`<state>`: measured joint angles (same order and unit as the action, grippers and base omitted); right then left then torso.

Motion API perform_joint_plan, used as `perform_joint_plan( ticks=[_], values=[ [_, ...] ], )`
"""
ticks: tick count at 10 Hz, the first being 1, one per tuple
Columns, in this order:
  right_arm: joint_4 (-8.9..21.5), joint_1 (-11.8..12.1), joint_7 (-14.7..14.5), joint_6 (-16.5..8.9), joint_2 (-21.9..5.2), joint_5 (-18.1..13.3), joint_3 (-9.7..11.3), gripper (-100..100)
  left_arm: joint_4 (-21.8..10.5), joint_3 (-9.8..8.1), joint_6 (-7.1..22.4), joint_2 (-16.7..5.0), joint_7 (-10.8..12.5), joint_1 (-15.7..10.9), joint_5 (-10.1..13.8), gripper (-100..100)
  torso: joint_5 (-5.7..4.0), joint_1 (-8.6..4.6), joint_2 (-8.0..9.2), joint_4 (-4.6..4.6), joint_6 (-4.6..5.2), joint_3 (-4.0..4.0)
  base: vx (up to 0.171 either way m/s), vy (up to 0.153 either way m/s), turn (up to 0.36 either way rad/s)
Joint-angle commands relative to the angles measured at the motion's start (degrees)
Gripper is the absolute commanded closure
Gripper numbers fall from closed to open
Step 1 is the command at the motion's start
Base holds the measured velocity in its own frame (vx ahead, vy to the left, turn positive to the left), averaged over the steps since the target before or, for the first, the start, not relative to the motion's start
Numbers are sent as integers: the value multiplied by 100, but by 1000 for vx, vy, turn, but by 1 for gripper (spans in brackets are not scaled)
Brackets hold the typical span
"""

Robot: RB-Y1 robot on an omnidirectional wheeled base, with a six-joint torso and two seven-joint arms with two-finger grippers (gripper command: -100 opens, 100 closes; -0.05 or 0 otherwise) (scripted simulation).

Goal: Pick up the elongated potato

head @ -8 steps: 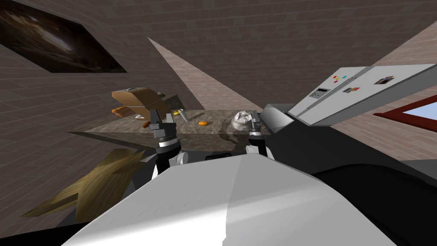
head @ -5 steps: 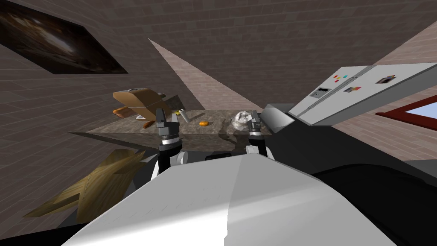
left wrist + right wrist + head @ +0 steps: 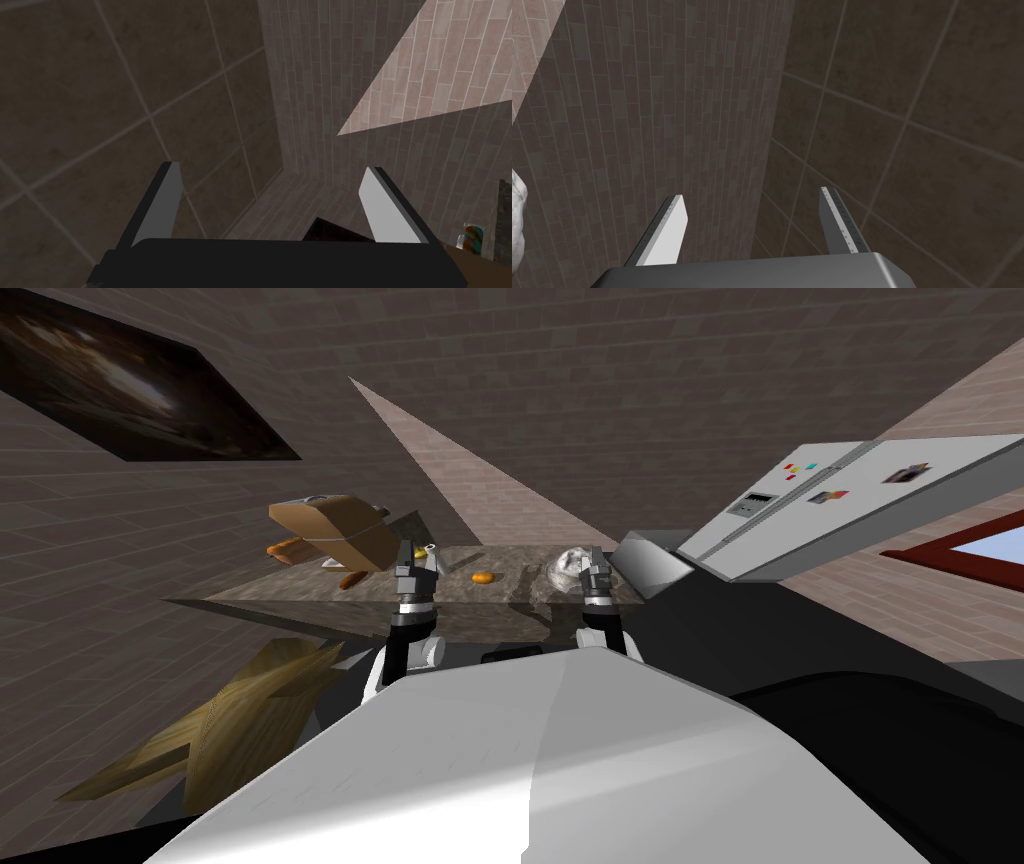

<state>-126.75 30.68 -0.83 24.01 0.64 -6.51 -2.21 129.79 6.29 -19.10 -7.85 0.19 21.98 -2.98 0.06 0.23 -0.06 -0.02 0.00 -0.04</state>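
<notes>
The left gripper point(image 3: 416, 560) hangs over the near edge of the mottled brown stone counter point(image 3: 520, 560). In the left wrist view its two light grey fingers point(image 3: 167, 200) stand wide apart with nothing between them. The elongated orange-brown potato point(image 3: 350, 580) lies on the counter to that gripper's left, near it but clear of the fingers, at the foot of a tilted brown wooden box point(image 3: 335, 533). A second long orange-brown piece point(image 3: 283, 551) lies further out to the left, beyond the box. To the gripper's right, between the two hands, sits a small rounded orange lump point(image 3: 483, 578). Just off the left gripper's right finger, the left wrist view catches a small clear bottle with a many-coloured label point(image 3: 472, 239). The right gripper point(image 3: 594, 560) is raised over the counter's right end, its fingers point(image 3: 667, 235) likewise spread and empty. A crumpled white-grey bundle point(image 3: 563, 565) rests just to its left, and its edge shows beside the left finger in the right wrist view. Well beyond the right gripper to the right stands a light grey two-door refrigerator with small coloured magnets point(image 3: 830, 503).
</notes>
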Motion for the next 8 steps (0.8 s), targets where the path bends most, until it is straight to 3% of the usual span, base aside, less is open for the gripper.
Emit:
perform_joint_plan(
  ticks=[1,4,7,8],
  values=[
    [0,0,0,0,0,0,0,0,-188,161,286,-101,214,-250,27,-100,0,0,0,0,0,0,-11,75,-12],
    [0,0,0,0,0,0,0,0,-315,266,658,-163,374,-444,55,-100,1,8,6,1,0,3,-5,73,-12],
    [0,0,0,0,0,0,0,0,-594,492,1153,-262,723,-868,114,-100,1,1,7,2,-1,4,-11,69,-14],
    [0,0,0,0,0,0,0,0,-594,492,1264,-262,723,-868,114,-100,1,3,10,2,0,5,-16,60,-16]
  ],
)
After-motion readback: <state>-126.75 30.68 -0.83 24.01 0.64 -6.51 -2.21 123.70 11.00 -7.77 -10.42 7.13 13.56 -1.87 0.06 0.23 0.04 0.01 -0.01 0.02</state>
